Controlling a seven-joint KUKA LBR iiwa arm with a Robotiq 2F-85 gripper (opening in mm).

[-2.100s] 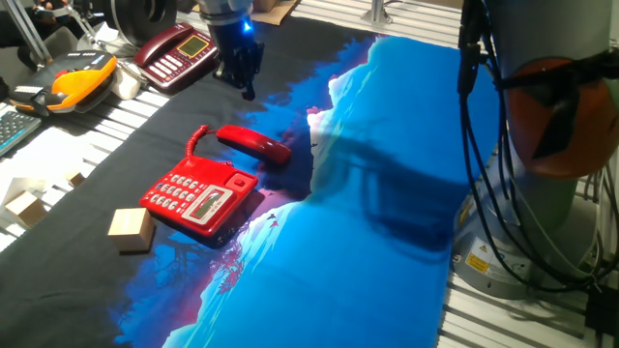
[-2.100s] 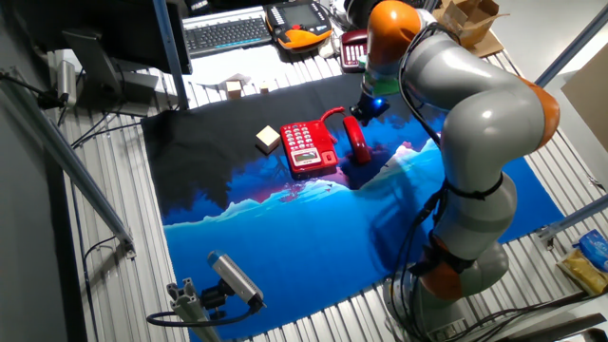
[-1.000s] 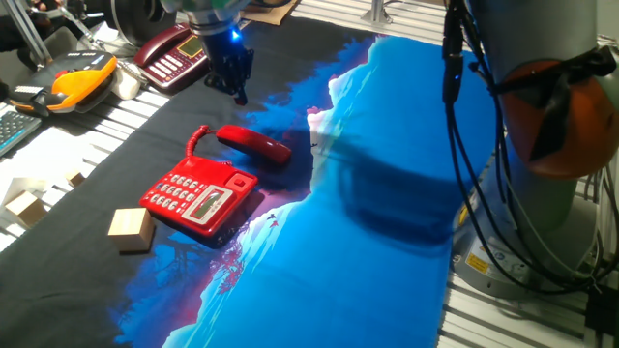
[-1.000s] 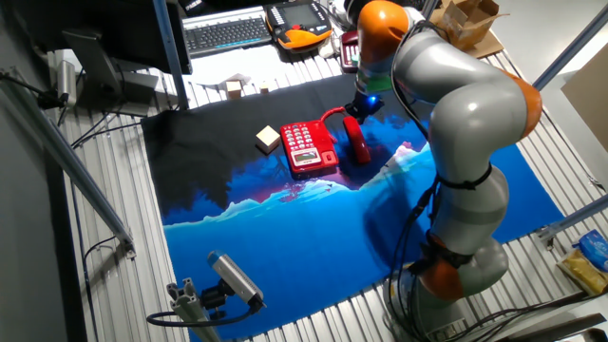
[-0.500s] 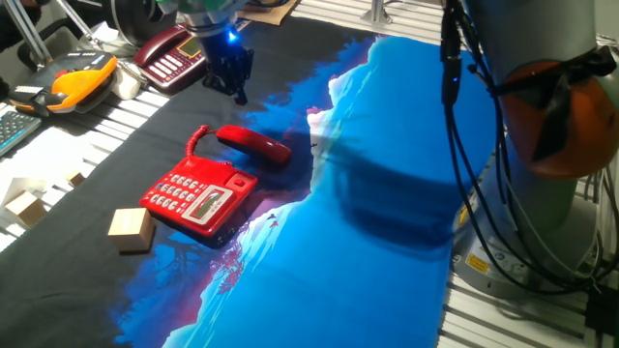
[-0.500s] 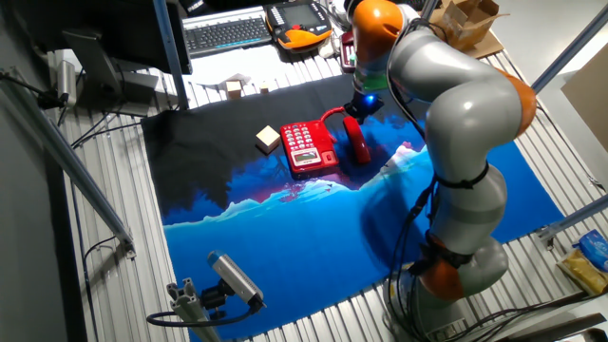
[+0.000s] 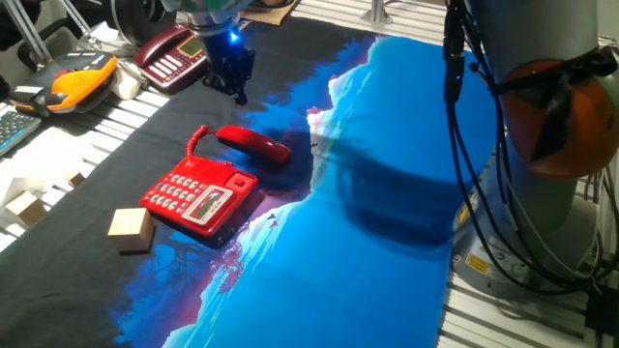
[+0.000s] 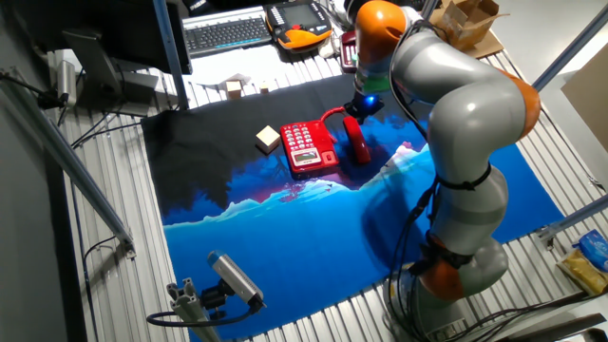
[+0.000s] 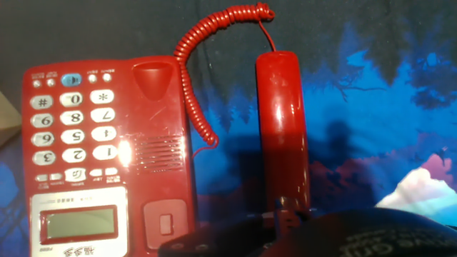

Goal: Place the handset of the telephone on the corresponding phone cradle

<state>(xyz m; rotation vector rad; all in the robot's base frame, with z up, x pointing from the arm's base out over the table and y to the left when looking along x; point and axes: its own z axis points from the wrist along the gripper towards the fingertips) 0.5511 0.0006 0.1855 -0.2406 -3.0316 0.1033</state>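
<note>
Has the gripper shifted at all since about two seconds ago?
Yes. In one fixed view the gripper has moved left, toward the maroon phone, while the handset lies where it was.

Arm bent over, wrist pitched down; gripper (image 7: 235, 85) hanging fingers-down, holding nothing; jaws shut.

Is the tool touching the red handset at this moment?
Apart. In one fixed view the tool hangs above the black cloth, with clear cloth showing between its tips and the handset, which lies beside the telephone.
</note>
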